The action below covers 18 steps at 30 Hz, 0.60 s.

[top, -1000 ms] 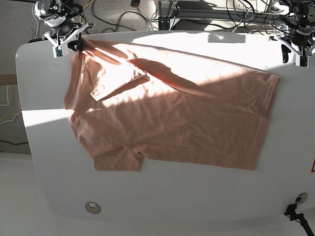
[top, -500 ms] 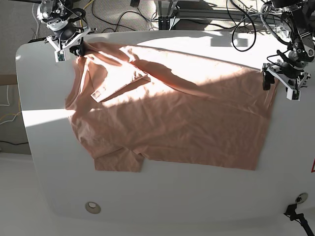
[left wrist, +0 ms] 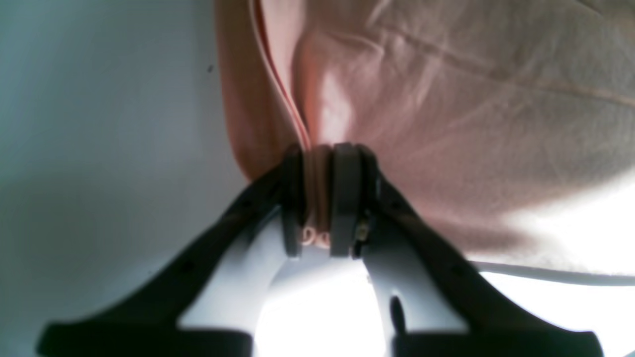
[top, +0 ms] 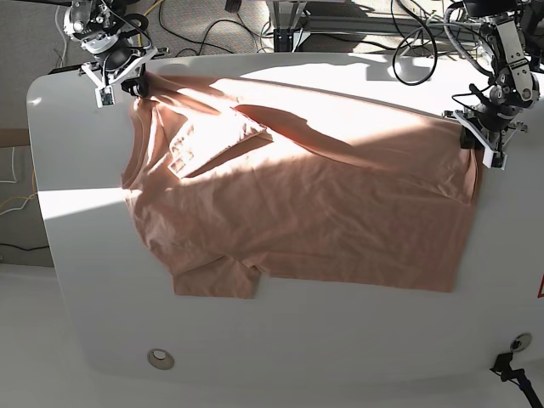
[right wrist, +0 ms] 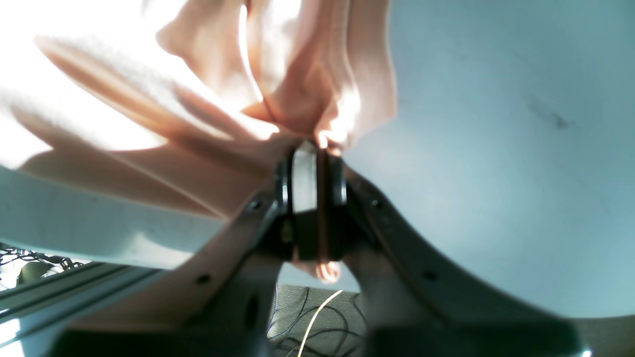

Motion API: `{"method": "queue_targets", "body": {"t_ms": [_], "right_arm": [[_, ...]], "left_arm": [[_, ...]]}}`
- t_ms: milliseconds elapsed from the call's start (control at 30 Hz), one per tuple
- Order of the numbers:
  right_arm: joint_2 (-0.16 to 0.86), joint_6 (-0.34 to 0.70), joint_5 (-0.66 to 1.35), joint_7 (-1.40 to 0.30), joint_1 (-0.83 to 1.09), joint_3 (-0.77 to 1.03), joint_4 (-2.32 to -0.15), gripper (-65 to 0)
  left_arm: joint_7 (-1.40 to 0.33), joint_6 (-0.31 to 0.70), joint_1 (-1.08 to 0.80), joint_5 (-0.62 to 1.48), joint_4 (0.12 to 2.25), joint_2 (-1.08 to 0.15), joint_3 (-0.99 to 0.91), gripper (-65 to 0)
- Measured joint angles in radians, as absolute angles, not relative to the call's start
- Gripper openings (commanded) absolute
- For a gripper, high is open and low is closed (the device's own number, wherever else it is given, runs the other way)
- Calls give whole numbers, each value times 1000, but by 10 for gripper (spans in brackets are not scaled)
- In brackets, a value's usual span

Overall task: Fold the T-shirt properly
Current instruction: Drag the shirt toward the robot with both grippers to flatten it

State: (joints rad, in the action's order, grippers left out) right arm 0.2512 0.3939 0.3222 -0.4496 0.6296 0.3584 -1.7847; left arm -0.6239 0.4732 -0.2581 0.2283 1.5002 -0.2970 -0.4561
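Where sunlight falls, white table point(top: 280, 340), cables point(top: 204, 34) behind.

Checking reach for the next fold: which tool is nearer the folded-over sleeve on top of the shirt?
Right. The right tool grips the T-shirt corner just beside the folded-over sleeve; the left tool grips the hem corner at the far end.

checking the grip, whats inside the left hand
A bunched edge of the shirt sits pinched between the fingers of the left hand, over the white table. How many layers are caught is hidden by the pads.
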Motion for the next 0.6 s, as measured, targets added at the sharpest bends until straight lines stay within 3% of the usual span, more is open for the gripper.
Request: {"method": "queue_targets", "body": {"t_ms": [600], "right_arm": [[283,402,330,-442,682,360,-1785,-650]], "left_arm": [[-575,473,-546,257,1641,-255,-551,-624]]}}
